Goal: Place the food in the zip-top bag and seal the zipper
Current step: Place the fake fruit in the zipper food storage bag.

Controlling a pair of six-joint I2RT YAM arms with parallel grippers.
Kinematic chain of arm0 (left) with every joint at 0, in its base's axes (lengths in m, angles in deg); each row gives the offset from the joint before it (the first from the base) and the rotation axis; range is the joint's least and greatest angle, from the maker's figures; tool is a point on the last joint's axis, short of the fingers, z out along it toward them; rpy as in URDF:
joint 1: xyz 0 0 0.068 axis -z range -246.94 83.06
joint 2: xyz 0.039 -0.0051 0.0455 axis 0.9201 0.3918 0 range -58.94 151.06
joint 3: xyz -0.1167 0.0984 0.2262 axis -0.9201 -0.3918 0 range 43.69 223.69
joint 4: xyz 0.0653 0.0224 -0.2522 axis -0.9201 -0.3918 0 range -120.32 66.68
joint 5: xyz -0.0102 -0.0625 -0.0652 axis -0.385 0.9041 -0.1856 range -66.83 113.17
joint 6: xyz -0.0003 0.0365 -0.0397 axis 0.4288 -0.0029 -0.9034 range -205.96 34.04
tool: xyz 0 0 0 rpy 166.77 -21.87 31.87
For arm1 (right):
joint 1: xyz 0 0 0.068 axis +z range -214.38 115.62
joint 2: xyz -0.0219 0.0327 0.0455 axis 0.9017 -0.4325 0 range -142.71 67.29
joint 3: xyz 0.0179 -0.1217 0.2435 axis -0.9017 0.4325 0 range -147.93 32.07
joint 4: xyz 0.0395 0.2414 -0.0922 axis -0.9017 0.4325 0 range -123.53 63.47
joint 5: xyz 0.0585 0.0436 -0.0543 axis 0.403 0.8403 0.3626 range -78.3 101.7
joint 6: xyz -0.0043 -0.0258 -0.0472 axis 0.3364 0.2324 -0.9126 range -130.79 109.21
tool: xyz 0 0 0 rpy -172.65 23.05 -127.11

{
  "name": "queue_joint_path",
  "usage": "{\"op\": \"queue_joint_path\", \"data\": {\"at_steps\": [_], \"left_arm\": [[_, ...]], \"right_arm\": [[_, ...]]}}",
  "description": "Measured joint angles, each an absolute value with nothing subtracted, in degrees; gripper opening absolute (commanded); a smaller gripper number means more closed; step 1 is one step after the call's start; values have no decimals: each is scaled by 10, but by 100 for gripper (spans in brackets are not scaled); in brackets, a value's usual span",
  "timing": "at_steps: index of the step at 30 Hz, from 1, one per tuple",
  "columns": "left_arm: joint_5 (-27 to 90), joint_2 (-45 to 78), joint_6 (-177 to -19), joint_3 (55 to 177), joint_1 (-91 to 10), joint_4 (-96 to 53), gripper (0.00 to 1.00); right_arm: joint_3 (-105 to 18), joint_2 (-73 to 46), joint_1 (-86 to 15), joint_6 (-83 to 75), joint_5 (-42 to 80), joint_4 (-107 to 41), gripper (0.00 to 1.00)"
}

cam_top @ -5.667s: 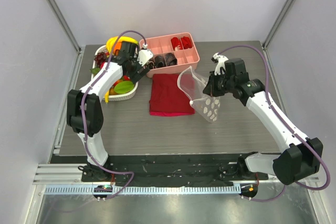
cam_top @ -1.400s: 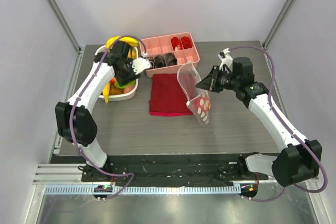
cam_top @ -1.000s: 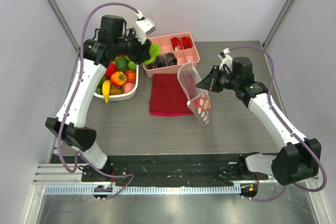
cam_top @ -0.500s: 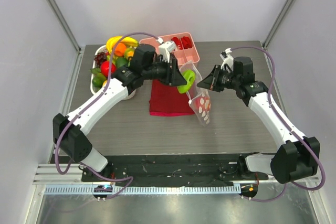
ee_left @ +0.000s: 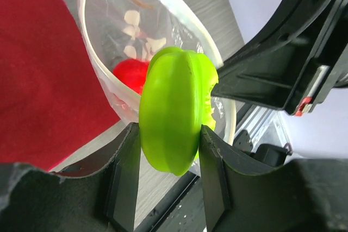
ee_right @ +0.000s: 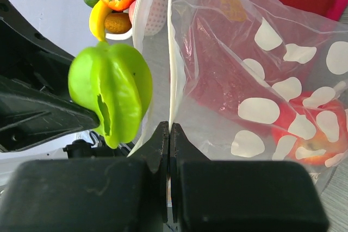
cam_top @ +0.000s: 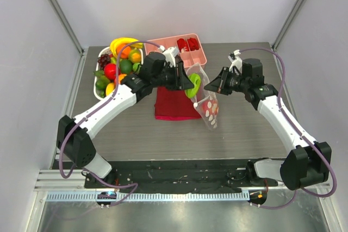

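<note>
Far left, we see a white basket [cam_top: 97, 83] with the remaining toy fruits [cam_top: 120, 64] piled in it: red, orange, yellow and green. Next over, the left gripper [cam_top: 191, 83] pinches a green toy fruit [ee_left: 174, 112] between both pads, its jaws part spread around the ridged body. The fruit hangs over the red cloth [cam_top: 173, 100], just in front of the pink divided tray [cam_top: 202, 58].

The green fruit sits right at the open mouth of the zip-top bag [cam_top: 211, 113], on the left of its rim and outside the bag. We can't tell if it touches the rim. The bag is held up off the table, mouth toward the left arm, and a red toy fruit [ee_right: 304, 129] lies low inside it.

On the right, the right gripper [ee_right: 169, 130] has its fingers pressed together on the bag's mouth edge, pinching the zipper strip [ee_right: 171, 52], which is unsealed.
</note>
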State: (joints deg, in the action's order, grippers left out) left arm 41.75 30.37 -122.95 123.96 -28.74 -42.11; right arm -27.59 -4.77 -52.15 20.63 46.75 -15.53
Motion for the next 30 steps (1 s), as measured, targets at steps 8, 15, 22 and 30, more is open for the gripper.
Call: {"op": "queue_joint_path", "data": {"at_steps": [8, 15, 22, 30], "left_arm": [[396, 300, -1249, 1294, -285, -415, 29], [377, 311, -1259, 1328, -273, -396, 30], [350, 354, -1263, 1303, -264, -416, 46], [337, 360, -1219, 1310, -263, -477, 95]], "right_arm": [[-265, -47, -521, 208, 470, -159, 1], [-260, -46, -521, 211, 470, -160, 1], [-260, -46, -523, 217, 470, -161, 1], [-260, -46, -528, 224, 470, -164, 1]]}}
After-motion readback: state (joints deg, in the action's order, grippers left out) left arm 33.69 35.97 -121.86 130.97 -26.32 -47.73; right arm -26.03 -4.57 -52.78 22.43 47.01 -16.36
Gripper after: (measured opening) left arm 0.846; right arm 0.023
